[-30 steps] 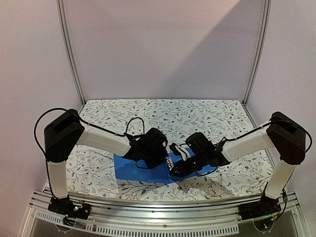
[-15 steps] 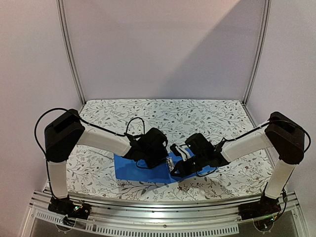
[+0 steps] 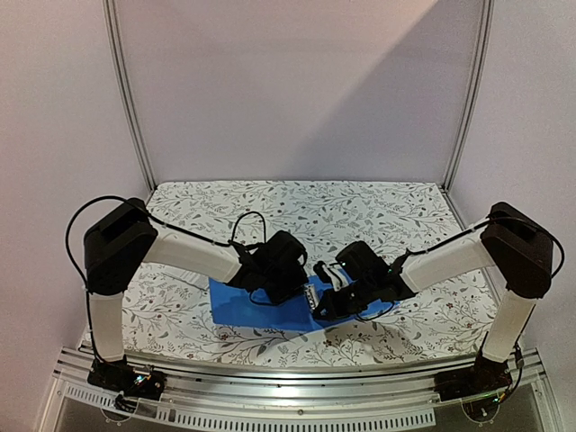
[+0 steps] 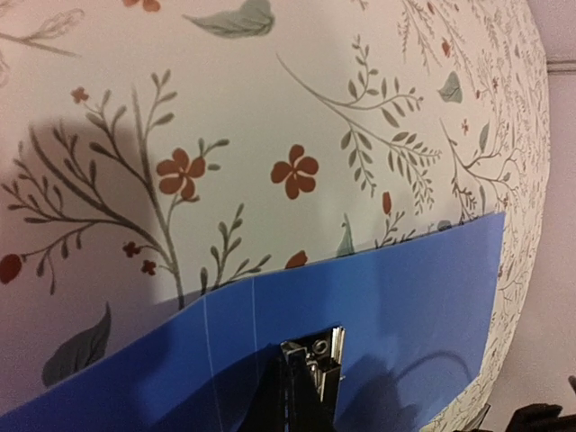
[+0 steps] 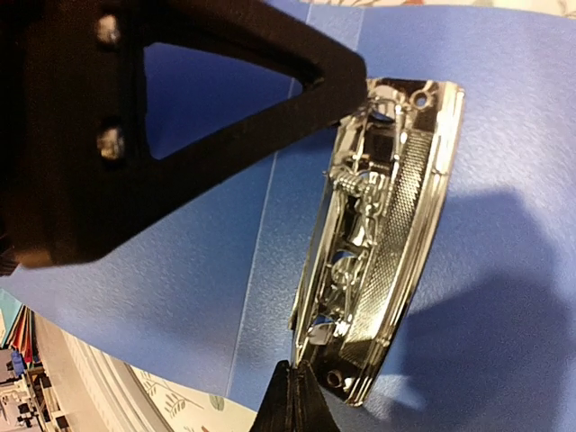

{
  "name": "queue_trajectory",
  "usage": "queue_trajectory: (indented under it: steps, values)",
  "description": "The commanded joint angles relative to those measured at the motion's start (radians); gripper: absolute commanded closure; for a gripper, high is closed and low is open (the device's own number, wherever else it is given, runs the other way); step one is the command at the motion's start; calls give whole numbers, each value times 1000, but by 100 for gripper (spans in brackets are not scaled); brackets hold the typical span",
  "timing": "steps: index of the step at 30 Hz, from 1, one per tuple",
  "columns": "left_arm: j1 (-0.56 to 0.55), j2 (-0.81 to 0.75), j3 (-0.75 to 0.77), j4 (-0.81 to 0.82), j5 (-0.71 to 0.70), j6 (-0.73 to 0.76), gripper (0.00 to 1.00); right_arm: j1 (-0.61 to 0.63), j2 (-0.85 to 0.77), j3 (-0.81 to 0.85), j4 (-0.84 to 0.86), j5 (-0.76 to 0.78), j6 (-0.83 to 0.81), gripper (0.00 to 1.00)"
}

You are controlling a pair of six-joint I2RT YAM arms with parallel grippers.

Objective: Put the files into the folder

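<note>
The blue folder (image 3: 241, 307) lies flat on the flowered tablecloth, and both arms meet over its middle. On it sits a shiny metal clip mechanism (image 5: 387, 234). My right gripper (image 5: 292, 400) is shut, its tips touching the near end of that mechanism. My left gripper (image 4: 304, 382) is shut too, its tips against the metal part (image 4: 328, 349) on the blue cover (image 4: 414, 288). From above, the left gripper (image 3: 300, 290) and right gripper (image 3: 321, 305) are almost touching. The files are out of view.
The left arm's black wrist (image 5: 135, 117) fills the upper left of the right wrist view, close above the clip. Flowered tablecloth (image 3: 297, 207) stretches behind the folder to the back wall. A metal rail (image 3: 288, 373) runs along the table's near edge.
The right gripper has barely moved, and its jaws look as before. The left arm has barely moved.
</note>
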Motion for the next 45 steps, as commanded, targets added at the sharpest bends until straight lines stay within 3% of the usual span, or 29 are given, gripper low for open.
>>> queue_trajectory:
  steps: [1, 7, 15, 19, 24, 29, 31, 36, 38, 40, 42, 45]
  values:
    - [-2, 60, -14, -83, 34, 30, 100, -23, -85, -56, 24, 32, -24, 100]
    - [0, 76, 10, -63, 42, 76, 100, -24, -168, -22, 138, -89, 6, 99]
    - [3, 62, 73, -4, 73, 252, 100, -28, -192, -7, 142, -133, -14, 79]
    - [3, 58, 125, 17, 122, 350, 75, -34, -244, -32, 110, -127, -95, 71]
    - [4, 19, 167, 76, 165, 472, 50, -76, -328, -76, 68, -114, -166, 67]
    - [3, -65, 208, 8, 111, 664, 44, -132, -371, -108, 43, -92, -198, 67]
    - [1, -81, 236, -36, 134, 790, 36, -144, -380, -118, 45, -79, -200, 67]
    - [0, -96, 296, -233, 138, 1107, 36, -155, -443, -178, 106, -91, -218, 67]
    - [-10, -115, 296, -270, 149, 1190, 36, -154, -470, -183, 76, -13, -241, 66]
    - [-42, -132, 299, -304, 49, 1256, 37, -155, -468, -175, 8, 131, -268, 67]
    - [-78, -124, 330, -373, 5, 1334, 38, -159, -438, -171, -43, 275, -254, 73]
    - [-138, -69, 404, -517, -73, 1439, 37, -172, -365, -191, -33, 248, -218, 81]
